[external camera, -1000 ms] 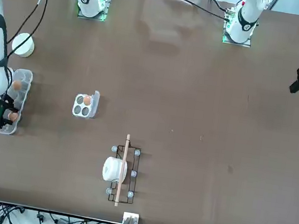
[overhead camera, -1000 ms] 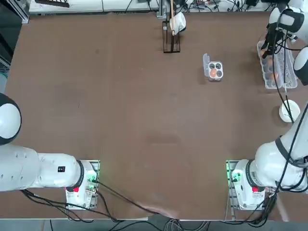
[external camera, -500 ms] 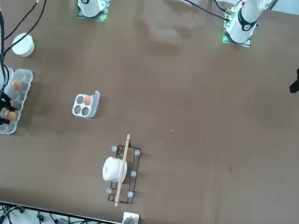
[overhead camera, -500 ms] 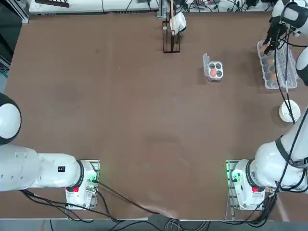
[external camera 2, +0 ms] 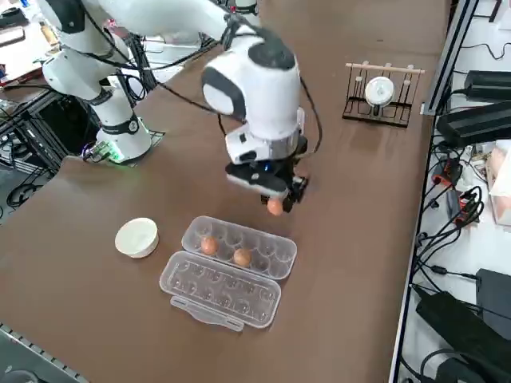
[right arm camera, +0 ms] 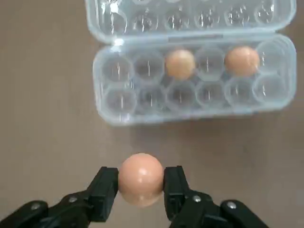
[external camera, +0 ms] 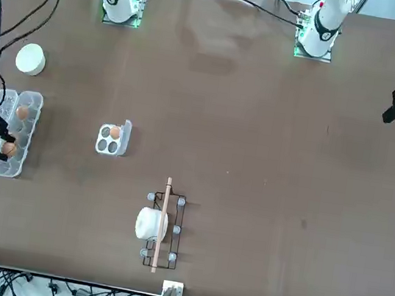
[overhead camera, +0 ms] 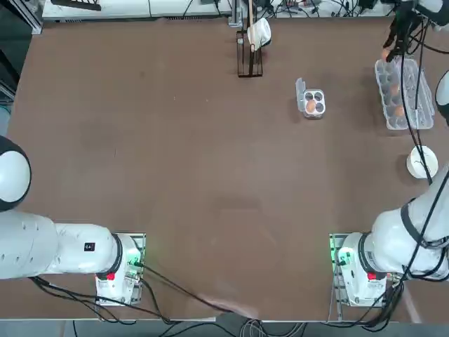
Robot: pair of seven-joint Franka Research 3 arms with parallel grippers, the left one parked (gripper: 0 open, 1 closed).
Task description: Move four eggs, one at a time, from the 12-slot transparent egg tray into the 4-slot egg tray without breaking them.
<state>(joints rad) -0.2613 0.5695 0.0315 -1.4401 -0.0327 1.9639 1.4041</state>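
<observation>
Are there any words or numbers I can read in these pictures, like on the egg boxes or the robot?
None can be read.
12-slot transparent egg tray: clear plastic, no print shows.
4-slot egg tray: no print shows.
Eggs, including the one held in the right end effector: no stamp shows.
Parked arm's small dark mark: too small to read.
</observation>
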